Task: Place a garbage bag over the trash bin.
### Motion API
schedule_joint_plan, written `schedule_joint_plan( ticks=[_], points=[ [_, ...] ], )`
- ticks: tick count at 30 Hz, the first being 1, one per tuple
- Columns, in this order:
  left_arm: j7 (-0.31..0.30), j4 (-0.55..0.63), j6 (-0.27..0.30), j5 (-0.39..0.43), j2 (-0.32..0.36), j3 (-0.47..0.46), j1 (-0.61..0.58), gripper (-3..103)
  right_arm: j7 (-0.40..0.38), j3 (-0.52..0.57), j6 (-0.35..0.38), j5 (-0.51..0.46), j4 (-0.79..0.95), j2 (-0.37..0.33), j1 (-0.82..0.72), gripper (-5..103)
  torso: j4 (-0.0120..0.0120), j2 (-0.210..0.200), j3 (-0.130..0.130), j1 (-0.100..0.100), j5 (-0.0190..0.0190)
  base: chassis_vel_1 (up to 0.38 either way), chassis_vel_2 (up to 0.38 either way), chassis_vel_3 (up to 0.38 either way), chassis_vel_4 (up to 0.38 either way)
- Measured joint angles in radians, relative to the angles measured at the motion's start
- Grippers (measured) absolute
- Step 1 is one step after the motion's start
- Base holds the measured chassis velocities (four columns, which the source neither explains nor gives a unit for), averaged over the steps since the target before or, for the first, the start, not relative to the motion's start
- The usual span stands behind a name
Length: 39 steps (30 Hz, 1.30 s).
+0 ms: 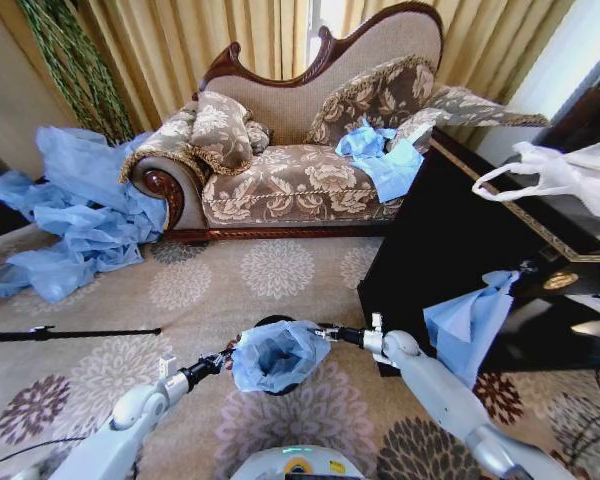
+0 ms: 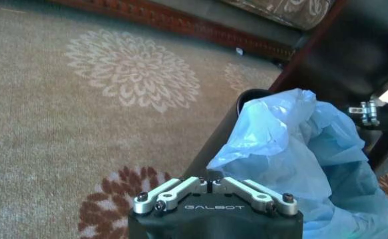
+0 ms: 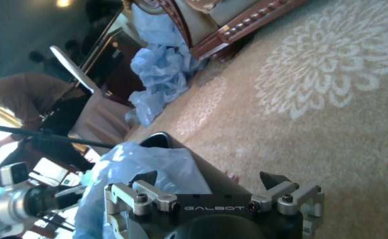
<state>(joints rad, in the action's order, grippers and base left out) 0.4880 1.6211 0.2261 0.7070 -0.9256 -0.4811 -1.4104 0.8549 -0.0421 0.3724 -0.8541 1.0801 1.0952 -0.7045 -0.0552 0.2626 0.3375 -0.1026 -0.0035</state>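
Observation:
The black trash bin [image 1: 277, 388] stands on the patterned carpet just in front of me. The light blue garbage bag [image 1: 276, 354] is draped over its mouth and hides most of the rim. My left gripper [image 1: 227, 359] is at the bag's left edge, shut on the plastic. In the left wrist view its fingertips [image 2: 210, 182] meet on the garbage bag [image 2: 293, 144], which hangs down the trash bin [image 2: 217, 144]. My right gripper [image 1: 326, 332] is at the bag's right edge. Seen from the right wrist, this gripper [image 3: 194, 185] is open beside the garbage bag [image 3: 147, 169] and the trash bin [image 3: 210, 172].
A black cabinet [image 1: 450, 230] stands close on the right, with a white handled bag [image 1: 570, 175] on top and a blue bag [image 1: 470, 325] hanging at its front. Behind are the sofa [image 1: 300, 160], a heap of blue sheeting [image 1: 70, 215] and a black rod [image 1: 70, 333] on the carpet.

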Motion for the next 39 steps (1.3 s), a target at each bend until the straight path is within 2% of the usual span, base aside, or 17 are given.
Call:
schedule_joint_plan(
  ticks=[11,16,18,21,22,25,26,28,29,31,32,35,36,38,39],
  points=[
    [0.009,-0.003,-0.005,-0.003,0.000,0.001,-0.001,0,-0.002,-0.004,0.004,-0.016,-0.039,0.019,0.017,101,0.0000,0.000,0.000,0.000,0.0000,0.000,0.000,0.000,0.000],
    [0.009,-0.007,-0.008,-0.003,-0.001,0.001,0.002,0,0.012,-0.019,0.013,-0.029,-0.041,0.019,0.014,86,0.0000,0.000,0.000,0.000,0.0001,0.000,0.000,0.000,0.000],
    [0.009,-0.007,-0.009,-0.003,-0.001,0.001,0.002,0,0.018,-0.020,0.012,-0.029,-0.041,0.020,0.014,86,0.0000,0.000,0.000,0.000,0.0000,0.000,0.000,0.000,0.000],
    [0.009,-0.008,-0.012,-0.004,-0.003,0.002,0.003,0,0.022,-0.022,0.008,-0.030,-0.042,0.021,0.012,71,0.0000,0.000,0.000,0.000,0.0000,0.000,0.000,0.000,0.000],
    [0.009,-0.008,-0.012,-0.004,-0.003,0.002,0.003,0,0.022,-0.022,0.008,-0.030,-0.042,0.021,0.012,71,0.0000,0.000,0.000,0.000,0.0000,0.000,0.000,0.000,0.000],
    [0.009,-0.008,-0.012,-0.004,-0.003,0.002,0.004,0,0.013,-0.020,0.000,-0.032,-0.039,0.022,0.010,54,0.0000,0.000,0.000,0.000,0.0000,0.000,0.000,0.000,0.000],
    [0.009,-0.008,-0.012,-0.004,-0.003,0.002,0.004,0,0.013,-0.020,0.000,-0.032,-0.039,0.022,0.010,54,0.0000,0.000,0.000,0.000,0.0000,0.000,0.000,0.000,0.000],
    [0.008,-0.008,-0.013,-0.004,-0.003,0.002,0.006,0,-0.002,-0.019,-0.008,-0.037,-0.035,0.022,0.010,43,0.0000,0.000,0.000,0.000,0.0000,0.000,0.000,0.000,0.000],
    [0.008,-0.008,-0.013,-0.004,-0.003,0.002,0.007,0,-0.007,-0.019,-0.012,-0.038,-0.033,0.022,0.009,43,0.0000,0.000,0.000,0.000,0.0000,0.000,0.000,0.000,0.000],
    [0.007,-0.008,-0.013,-0.004,-0.005,0.002,0.009,0,-0.016,-0.019,-0.019,-0.039,-0.028,0.022,0.008,33,0.0000,0.000,0.000,0.000,0.0000,0.000,0.000,0.000,0.000],
    [0.007,-0.008,-0.013,-0.004,-0.005,0.002,0.009,0,-0.016,-0.019,-0.019,-0.039,-0.028,0.022,0.008,33,0.0000,0.000,0.000,0.000,0.0000,0.000,0.000,0.000,0.000],
    [0.005,-0.007,-0.013,-0.004,-0.008,0.003,0.011,0,-0.025,-0.019,-0.023,-0.039,-0.021,0.022,0.006,16,0.0000,0.000,0.000,0.000,0.0000,0.000,0.000,0.000,0.000],
    [0.005,-0.007,-0.013,-0.004,-0.008,0.003,0.011,0,-0.025,-0.019,-0.023,-0.039,-0.021,0.022,0.006,16,0.0000,0.000,0.000,0.000,0.0000,0.000,0.000,0.000,0.000],
    [0.003,-0.006,-0.014,-0.005,-0.009,0.003,0.010,0,-0.026,-0.019,-0.025,-0.039,-0.019,0.022,0.004,5,0.0000,0.000,0.000,0.000,0.0001,0.000,0.000,0.000,0.000],
    [0.003,-0.005,-0.015,-0.005,-0.009,0.003,0.008,0,-0.027,-0.018,-0.025,-0.039,-0.018,0.022,0.003,5,0.0000,0.000,0.000,0.000,0.0000,0.000,0.000,0.000,0.000]
  ],
)
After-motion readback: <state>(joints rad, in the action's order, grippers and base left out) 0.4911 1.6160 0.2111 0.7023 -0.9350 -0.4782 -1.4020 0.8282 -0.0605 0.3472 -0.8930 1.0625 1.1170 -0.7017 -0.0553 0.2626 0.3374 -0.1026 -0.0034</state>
